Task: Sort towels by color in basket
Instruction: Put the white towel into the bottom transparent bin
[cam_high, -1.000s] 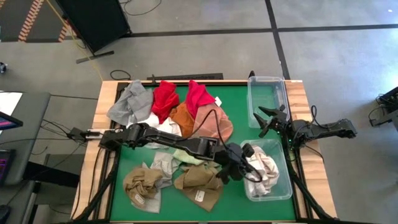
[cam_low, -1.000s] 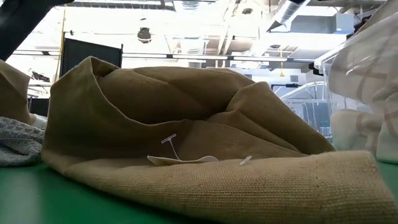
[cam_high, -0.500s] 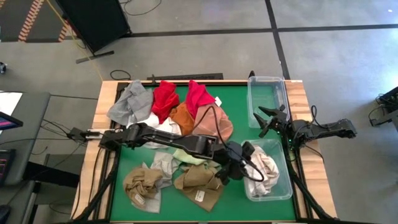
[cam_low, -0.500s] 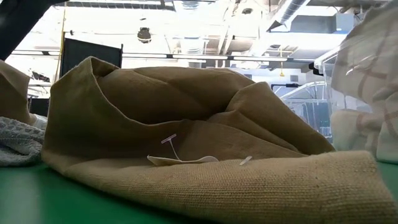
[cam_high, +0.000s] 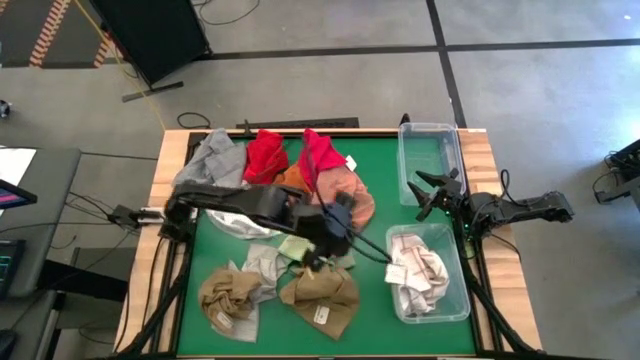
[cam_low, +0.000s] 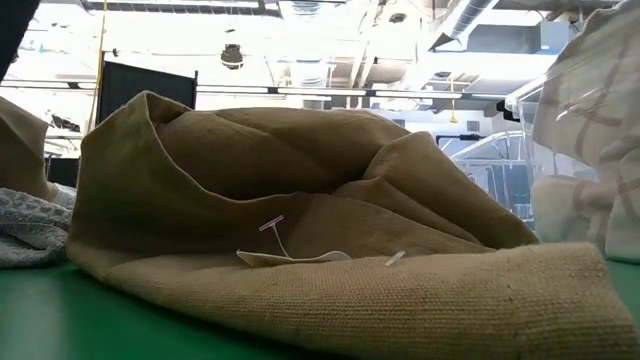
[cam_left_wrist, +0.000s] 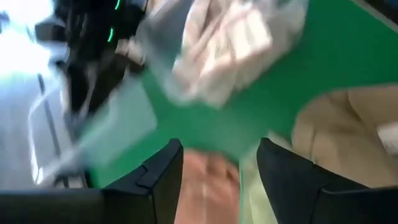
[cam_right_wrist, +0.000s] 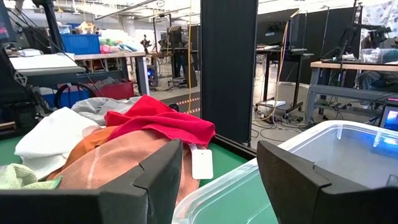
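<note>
High view: green desk (cam_high: 375, 300) bare along near edge and between towel pile and two clear bins. Left pincer (cam_high: 322, 250) over desk middle, arm stretched across pile, fingers apart, empty. Right pincer (cam_high: 428, 192) between bins, fingers apart, empty. White-checked towel (cam_high: 417, 272) crumpled in near bin (cam_high: 462, 300); far bin (cam_high: 432, 160) holds nothing.

Low view: tan towel (cam_low: 300, 250) fills foreground, long axis across view.

Right wrist view: red towel (cam_right_wrist: 161, 121) on top of pile.
</note>
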